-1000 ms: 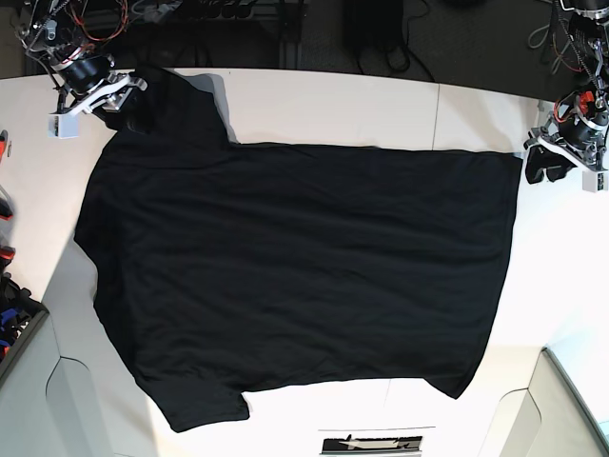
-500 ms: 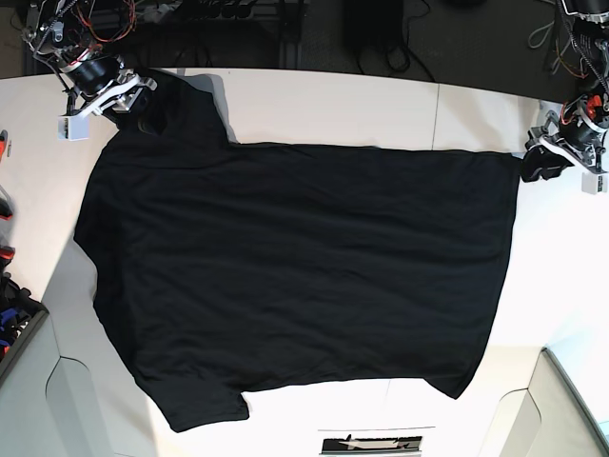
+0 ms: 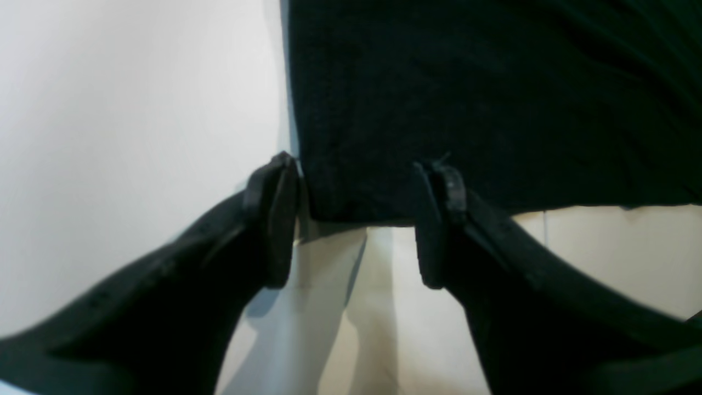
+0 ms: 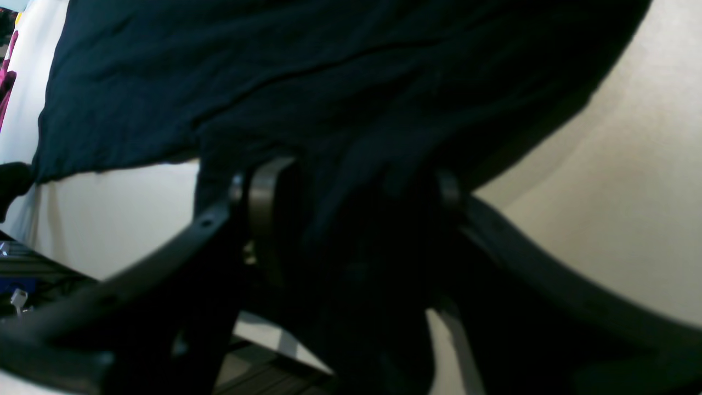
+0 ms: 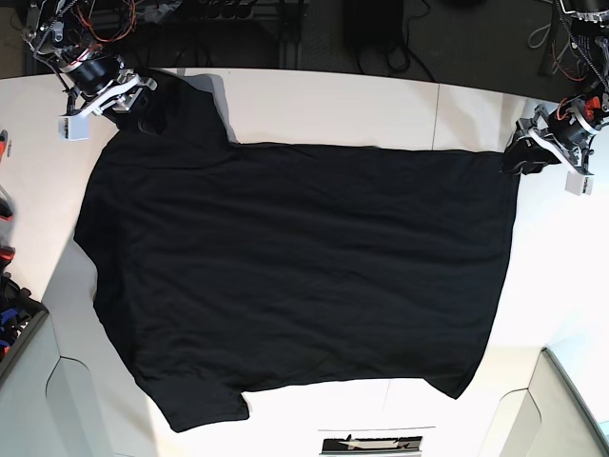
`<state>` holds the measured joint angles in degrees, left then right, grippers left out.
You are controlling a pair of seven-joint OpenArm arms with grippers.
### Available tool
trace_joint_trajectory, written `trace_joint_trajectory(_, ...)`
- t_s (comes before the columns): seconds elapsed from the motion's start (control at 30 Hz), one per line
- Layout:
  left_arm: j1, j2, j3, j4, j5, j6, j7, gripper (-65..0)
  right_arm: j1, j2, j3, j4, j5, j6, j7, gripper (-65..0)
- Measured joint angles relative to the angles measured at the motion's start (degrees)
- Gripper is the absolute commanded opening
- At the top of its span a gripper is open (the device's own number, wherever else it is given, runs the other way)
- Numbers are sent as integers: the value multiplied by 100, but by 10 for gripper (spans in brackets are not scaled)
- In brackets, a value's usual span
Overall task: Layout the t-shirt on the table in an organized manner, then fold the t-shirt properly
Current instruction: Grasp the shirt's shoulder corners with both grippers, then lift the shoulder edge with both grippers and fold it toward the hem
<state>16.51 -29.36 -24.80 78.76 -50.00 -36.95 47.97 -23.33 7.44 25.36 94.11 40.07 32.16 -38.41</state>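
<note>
Here the t-shirt [image 5: 295, 267] lies flat lengthwise across the table [image 5: 333, 105].

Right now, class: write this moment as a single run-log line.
t-shirt: spread flat on table | left tool: open, astride hem corner | right tool: open around sleeve cloth | fold: not begun

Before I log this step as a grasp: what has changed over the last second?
The left gripper moved in from beside the table edge onto the t-shirt hem corner, jaws open astride it, not closed. The right gripper stayed almost still at the sleeve, cloth between its open jaws. The shirt itself lies as before.
</note>
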Motion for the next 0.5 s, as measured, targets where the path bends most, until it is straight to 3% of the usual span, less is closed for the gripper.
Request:
trace_joint_trajectory(0.1,0,0,4,0,179,2,-87,-434,17,0,-2,0,0,0,-24,-324)
trace_joint_trajectory(0.17,13,0,9,-2,293,4,-170,-517,33,0,-2,0,0,0,-37,-370)
trace_joint_trajectory(0.3,33,2,15,-13,345,-66,-356,-582,31,0,-9,-22,-66,-42,-118,-631)
trace_joint_trajectory(0.37,50,7,33,-17,356,-219,-413,-641,31,-4,-13,-26,-46,-39,-105,-650)
trace_joint_trajectory(0.5,63,17,37,-17,190,-232,-400,-650,31,-17,-13,11,-61,-42,-116,-650)
